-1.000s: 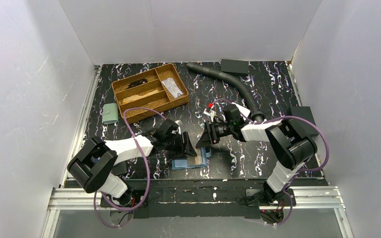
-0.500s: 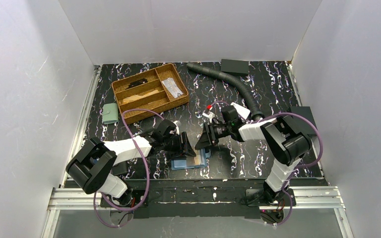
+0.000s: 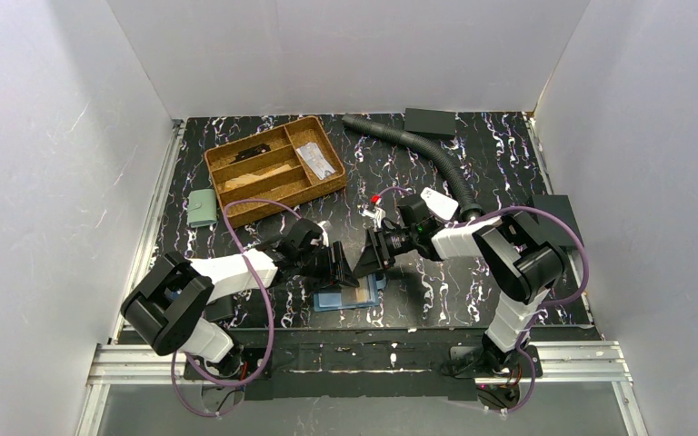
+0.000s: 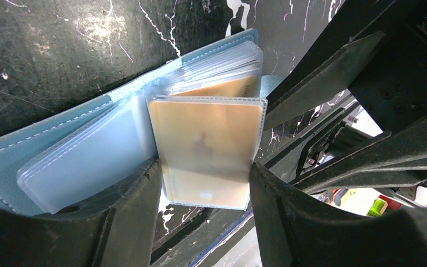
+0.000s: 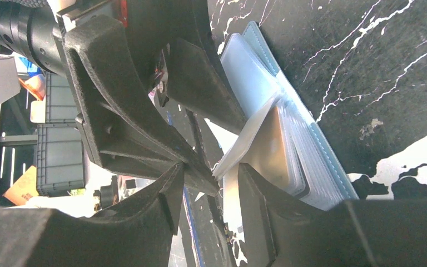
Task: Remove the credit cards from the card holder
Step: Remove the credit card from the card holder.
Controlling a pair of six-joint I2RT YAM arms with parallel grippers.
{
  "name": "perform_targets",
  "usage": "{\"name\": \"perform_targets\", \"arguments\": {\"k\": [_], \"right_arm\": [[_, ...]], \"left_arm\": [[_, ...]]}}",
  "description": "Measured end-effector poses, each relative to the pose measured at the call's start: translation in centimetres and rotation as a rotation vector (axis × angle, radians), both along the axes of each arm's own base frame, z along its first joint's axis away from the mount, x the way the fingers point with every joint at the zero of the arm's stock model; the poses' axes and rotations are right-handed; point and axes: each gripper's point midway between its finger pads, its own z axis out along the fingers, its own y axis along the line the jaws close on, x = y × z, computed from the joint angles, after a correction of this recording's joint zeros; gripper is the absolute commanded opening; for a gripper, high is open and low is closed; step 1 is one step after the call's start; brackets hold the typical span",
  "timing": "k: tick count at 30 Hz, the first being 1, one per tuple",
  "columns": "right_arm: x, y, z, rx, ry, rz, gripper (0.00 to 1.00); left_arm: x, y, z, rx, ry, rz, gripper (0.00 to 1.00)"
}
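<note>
Card holder flat; credit card edge-to-edge tight in left gripper, right gripper half-open at its free edge.

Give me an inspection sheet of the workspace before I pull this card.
Surface: black table with white marbling.
Job's things: card holder lies open at the table's front centre; a raised sleeve holds an orange card.
Clutter: wooden tray, green pouch, black hose, flat black box, all apart from the holder.
End effectors: left end effector closed on the raised sleeve's side edges; right end effector open, straddling that sleeve's edge.
Cables: purple cable loops off each arm, not over the holder.
Surroundings: white walls on three sides.
</note>
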Motion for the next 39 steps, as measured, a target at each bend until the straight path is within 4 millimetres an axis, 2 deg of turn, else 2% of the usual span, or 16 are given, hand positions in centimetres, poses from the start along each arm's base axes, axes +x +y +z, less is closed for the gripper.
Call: {"name": "perform_targets", "arguments": {"k": [8,12,31,34,39], "right_arm": [[-0.3,0.2,0.2,0.004,0.021,0.006,0.49],[-0.7,0.3,0.4,0.016,0.055,0.019,0.48],[-1.1,1.2,0.8,0.049,0.202,0.03,0.46],[-1.2,1.6,1.0,0.057,0.214,0.034,0.46],[-1.2,2.6,1.8,0.086,0.204,0.048,0.48]], "left_arm": [[-0.3,0.2,0.1,-0.001,0.003,-0.003,0.63],[-0.6,0.5,0.2,0.005,0.006,0.001,0.65],[-0.9,1.0,-0.1,0.04,0.005,0.005,0.64],[-1.0,1.3,-0.1,0.053,0.005,0.007,0.62],[-1.2,1.5,-0.2,0.07,0.001,0.005,0.52]]}}
